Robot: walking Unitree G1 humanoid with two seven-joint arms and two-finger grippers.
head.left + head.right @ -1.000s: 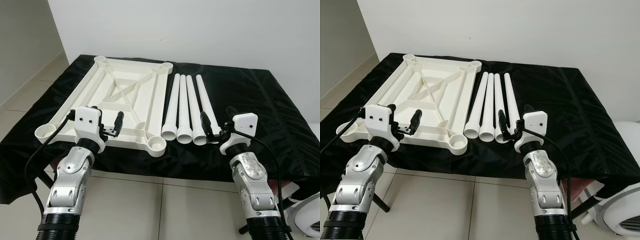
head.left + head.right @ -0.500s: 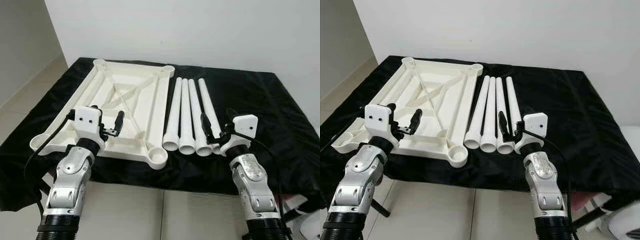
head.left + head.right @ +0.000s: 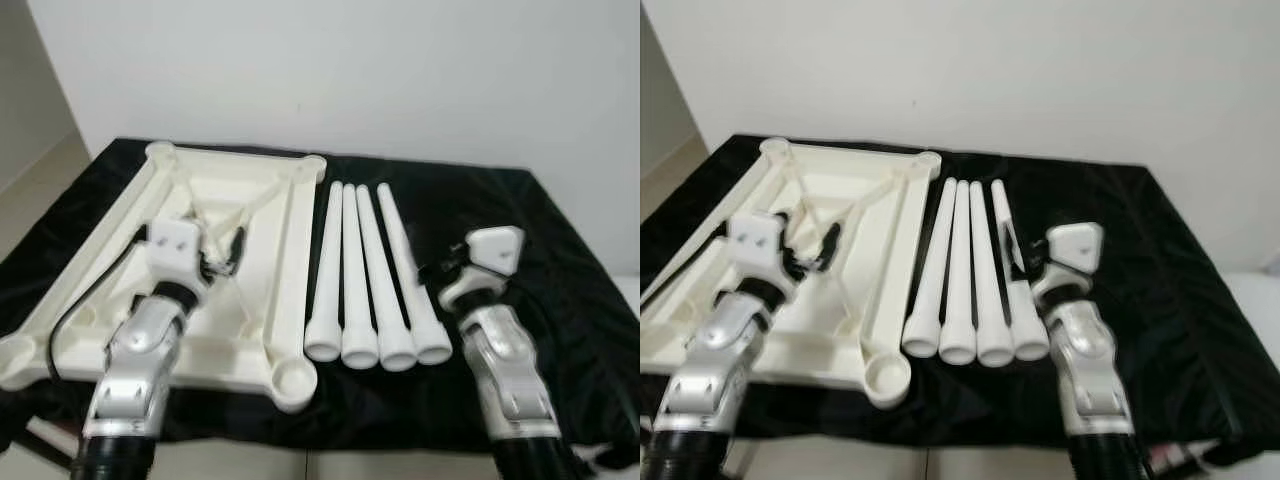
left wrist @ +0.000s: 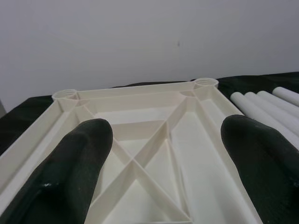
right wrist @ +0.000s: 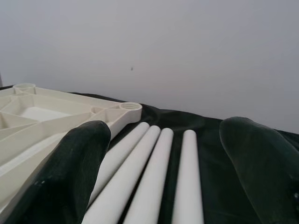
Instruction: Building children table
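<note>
Nearest in the scene: two silver arms raised over the near edge of the black cloth-covered table [image 3: 560, 250]. Left gripper [image 4: 163, 168] poised low over the cream plastic tabletop panel [image 3: 250, 260], lying upside down with ribbed underside and round corner sockets up, on the left half of the cloth; black fingers [image 4: 74, 158] spread wide, holding nothing. Right gripper [image 5: 163, 172] likewise spread wide and empty, hovering well above and slightly right of the four white plastic tube legs [image 3: 370, 280], laid side by side just right of the panel, narrow ends pointing far. Farther back, the two far corner sockets [image 4: 205, 84] of the panel, then bare white wall [image 3: 350, 70]. Likely step in hand: picking the first leg. Best done by lowering the right gripper onto the rightmost leg, away from its neighbours, closing around the shaft just beyond the flare for a secure hold, then carrying it to the near right socket [image 3: 288, 378] while bracing the panel with the left. Compared with one second ago: camera closer, with panel and legs larger in view; both grippers further forward over the parts; parts themselves unmoved on the cloth.
</note>
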